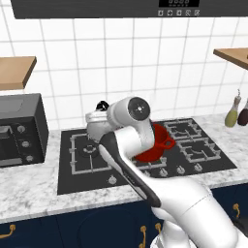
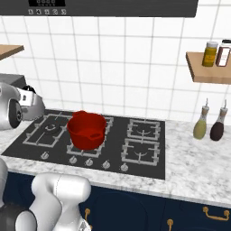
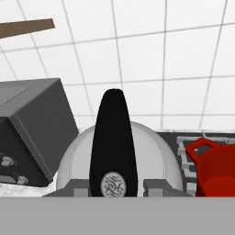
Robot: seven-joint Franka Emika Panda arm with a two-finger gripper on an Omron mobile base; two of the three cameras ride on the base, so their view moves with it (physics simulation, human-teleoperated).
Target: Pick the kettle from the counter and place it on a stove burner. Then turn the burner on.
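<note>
Right up against the hand camera, the kettle's [image 3: 117, 158] black handle is running straight up from 6 toward 12 o'clock between the gripper's [image 3: 113, 187] two tips, so the jaws are pinching that handle across its narrow side, with the silver dome hanging directly below. From the left base camera the kettle [image 1: 98, 122] is looking lifted clear of the cooktop, sitting at about 1 o'clock from the stove burner [image 1: 90, 151], which is lying open under it. Tight side is at 3 o'clock: the red pot [image 3: 215, 170] is parked just beside the dome, handle poking toward it. At 9 o'clock the microwave [image 1: 19, 128] is sitting on the counter [image 1: 29, 186], a bit further off, so dropping straight down looks like the safest line.
</note>
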